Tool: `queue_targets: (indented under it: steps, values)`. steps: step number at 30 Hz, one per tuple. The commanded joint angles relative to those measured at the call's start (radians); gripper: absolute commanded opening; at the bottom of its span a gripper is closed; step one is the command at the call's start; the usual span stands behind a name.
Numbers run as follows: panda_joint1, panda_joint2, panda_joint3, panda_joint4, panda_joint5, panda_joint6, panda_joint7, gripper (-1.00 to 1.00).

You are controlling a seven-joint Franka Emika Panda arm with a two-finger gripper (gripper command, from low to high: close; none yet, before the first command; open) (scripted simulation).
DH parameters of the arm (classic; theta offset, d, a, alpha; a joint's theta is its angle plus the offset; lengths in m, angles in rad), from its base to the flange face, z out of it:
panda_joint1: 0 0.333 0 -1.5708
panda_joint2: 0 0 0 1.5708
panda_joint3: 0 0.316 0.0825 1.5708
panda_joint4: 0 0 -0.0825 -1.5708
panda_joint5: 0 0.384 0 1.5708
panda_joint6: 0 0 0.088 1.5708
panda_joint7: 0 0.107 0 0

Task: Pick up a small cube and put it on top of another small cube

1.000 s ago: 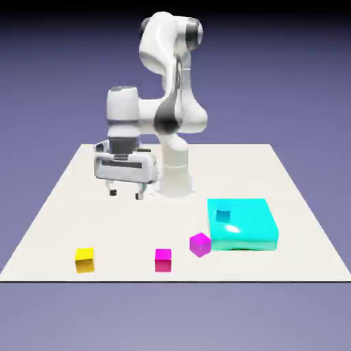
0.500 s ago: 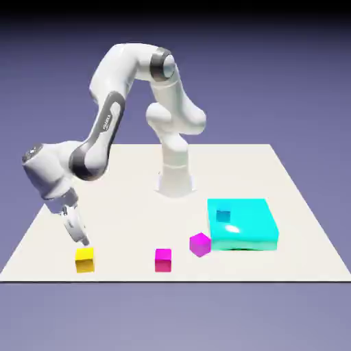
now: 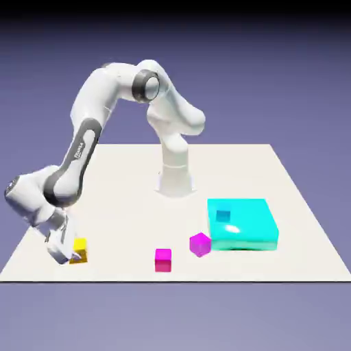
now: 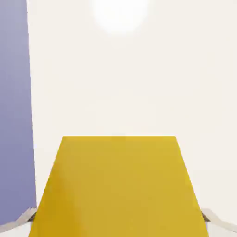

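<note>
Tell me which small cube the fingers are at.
The yellow cube, at the exterior view's left; it fills the hand view between the fingers. Both magenta cubes sit apart, untouched.

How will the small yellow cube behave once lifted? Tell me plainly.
The small yellow cube looks rigid, with flat faces and sharp edges, so it probably won't deform or roll. It sits large between the gripper fingertips, and its parallel sides should suit a squeeze. Its smooth, untextured surface might slip if the grip is light. Its weight cannot be judged from the pictures.
</note>
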Motion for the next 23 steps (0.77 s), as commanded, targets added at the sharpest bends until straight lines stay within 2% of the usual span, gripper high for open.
queue_targets:
  steps: [1,15,20,21,23]
  values:
    - [0.036,-0.036,0.03,-0.032,-0.027,-0.01,-0.023,-1.0]
    - [0.536,-0.544,0.451,-0.474,-0.374,-0.145,-0.361,-1.0]
    - [0.545,-0.497,0.453,-0.611,-0.392,0.034,-0.351,-1.0]
    - [0.545,-0.497,0.453,-0.611,-0.392,0.034,-0.351,1.0]
    - [0.544,-0.509,0.453,-0.578,-0.388,-0.009,-0.354,1.0]
